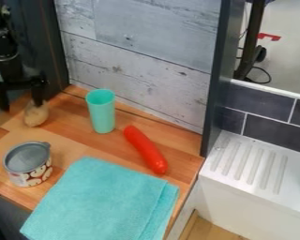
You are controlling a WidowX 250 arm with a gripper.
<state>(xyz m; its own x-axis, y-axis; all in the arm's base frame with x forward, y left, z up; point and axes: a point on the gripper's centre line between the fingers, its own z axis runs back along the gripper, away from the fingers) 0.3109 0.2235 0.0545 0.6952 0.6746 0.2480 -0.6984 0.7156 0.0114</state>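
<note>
- The black 2-finger tool (pixel 19 104) is at the upper left, over the back corner of the wooden table (pixel 68 137); its 2 fingers stand wide apart.
- The beige, rounded object (pixel 35 115) lies on the table beneath the tool's right-hand finger in the view; whether they touch, I cannot tell.
- A mint-green, cylindrical cup (pixel 103 115) stands upright to the right of the beige object, well apart from it.
- 1 smooth, red, elongated object (pixel 145 149) lies at a slant between the cup and the table's right edge.
- A grey-topped can with a patterned label (pixel 30 172) stands nearer the camera, left of the folded turquoise cloth (pixel 102 201).
</note>
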